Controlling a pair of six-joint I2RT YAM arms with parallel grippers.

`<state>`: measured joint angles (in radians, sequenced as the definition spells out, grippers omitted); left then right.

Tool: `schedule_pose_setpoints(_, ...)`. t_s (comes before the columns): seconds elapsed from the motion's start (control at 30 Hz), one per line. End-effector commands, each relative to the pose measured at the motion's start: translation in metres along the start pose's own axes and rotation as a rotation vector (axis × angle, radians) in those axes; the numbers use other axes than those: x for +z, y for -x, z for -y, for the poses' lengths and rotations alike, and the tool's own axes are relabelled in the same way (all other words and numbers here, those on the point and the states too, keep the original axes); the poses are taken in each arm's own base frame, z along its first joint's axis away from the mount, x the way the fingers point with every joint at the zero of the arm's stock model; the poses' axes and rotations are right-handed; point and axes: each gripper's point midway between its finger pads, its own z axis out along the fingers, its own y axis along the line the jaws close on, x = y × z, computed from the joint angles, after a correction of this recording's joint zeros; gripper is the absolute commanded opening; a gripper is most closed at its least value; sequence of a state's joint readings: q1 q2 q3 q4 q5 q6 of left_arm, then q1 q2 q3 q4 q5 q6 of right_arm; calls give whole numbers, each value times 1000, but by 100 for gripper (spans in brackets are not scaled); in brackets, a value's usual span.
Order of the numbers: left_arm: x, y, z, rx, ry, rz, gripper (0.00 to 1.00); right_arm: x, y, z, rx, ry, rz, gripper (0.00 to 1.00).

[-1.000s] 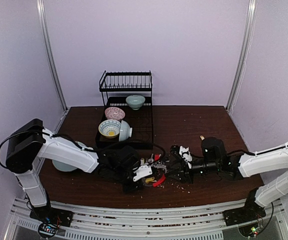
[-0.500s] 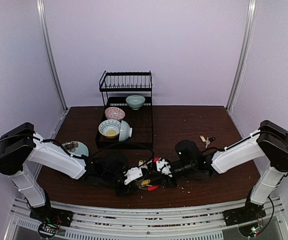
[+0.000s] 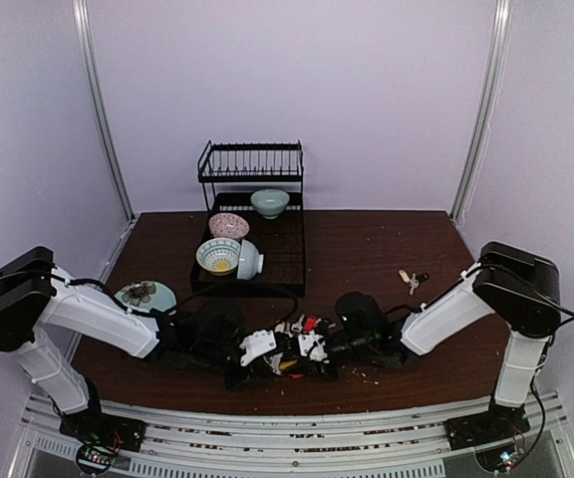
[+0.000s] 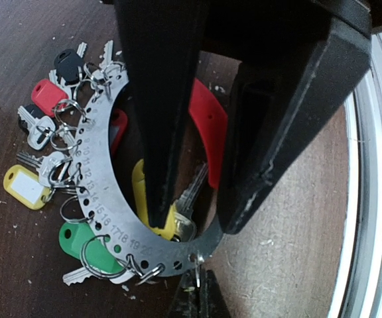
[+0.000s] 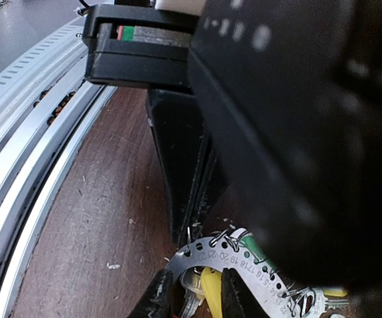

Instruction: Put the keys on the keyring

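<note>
The keyring (image 4: 98, 192) is a flat numbered metal crescent with a red strap (image 4: 211, 126), lying near the table's front edge (image 3: 292, 357). Keys with red (image 4: 48, 96), yellow (image 4: 25, 187) and green (image 4: 75, 238) tags hang from it. My left gripper (image 4: 201, 295) is shut on a small wire ring (image 4: 198, 275) at the crescent's end. My right gripper (image 5: 194, 298) meets it from the opposite side. It stands open astride that end, with a silver key (image 4: 190, 199) and a yellow tag between its fingers (image 4: 158, 132). Two loose keys (image 3: 410, 279) lie far right.
A black dish rack (image 3: 252, 219) with bowls stands at the back. A pale blue plate (image 3: 145, 296) sits at the left by my left arm. The metal rail (image 5: 32, 132) runs along the table's front edge, close to both grippers. Crumbs dot the wood.
My right arm has swung left from mid-table to the keyring, and its fingers have narrowed. My left gripper has closed and shifted slightly left.
</note>
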<state>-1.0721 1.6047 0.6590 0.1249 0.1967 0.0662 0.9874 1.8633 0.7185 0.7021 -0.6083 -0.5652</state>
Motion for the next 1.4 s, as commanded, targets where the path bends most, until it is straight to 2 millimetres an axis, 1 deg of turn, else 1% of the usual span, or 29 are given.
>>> schedule_pose_setpoints(0.0,-5,18,1,31,-14,75,0,12,5,12,3,-43,24,26)
schedule_pose_setpoints(0.17,-9,23,-1,34,-5,91,0,20,4,12,24,-17,23,24)
schedule_pose_setpoints(0.33,-14,28,-3,37,7,116,0,23,5,9,25,6,33,25)
schedule_pose_setpoints(0.43,-17,32,-2,42,8,146,0,16,14,3,34,10,95,25)
schedule_pose_setpoints(0.53,-22,37,0,60,10,188,0,-1,25,-4,56,-19,194,26)
schedule_pose_setpoints(0.6,-25,41,2,82,0,212,0,-5,35,-2,75,-28,245,27)
schedule_pose_setpoints(0.87,-27,41,5,111,-12,206,0,6,32,7,89,-33,200,26)
schedule_pose_setpoints(0.97,-29,43,5,120,-11,209,0,9,26,8,91,-23,168,21)
schedule_pose_setpoints(1.13,-30,44,5,123,-8,211,0,12,23,8,71,-19,143,13)
schedule_pose_setpoints(1.2,-31,45,5,123,-4,213,0,14,21,8,66,-8,116,12)
schedule_pose_setpoints(1.3,-32,45,5,126,-2,215,0,13,15,7,42,-13,86,13)
schedule_pose_setpoints(1.37,-32,45,5,127,-3,215,0,14,11,6,31,1,58,12)
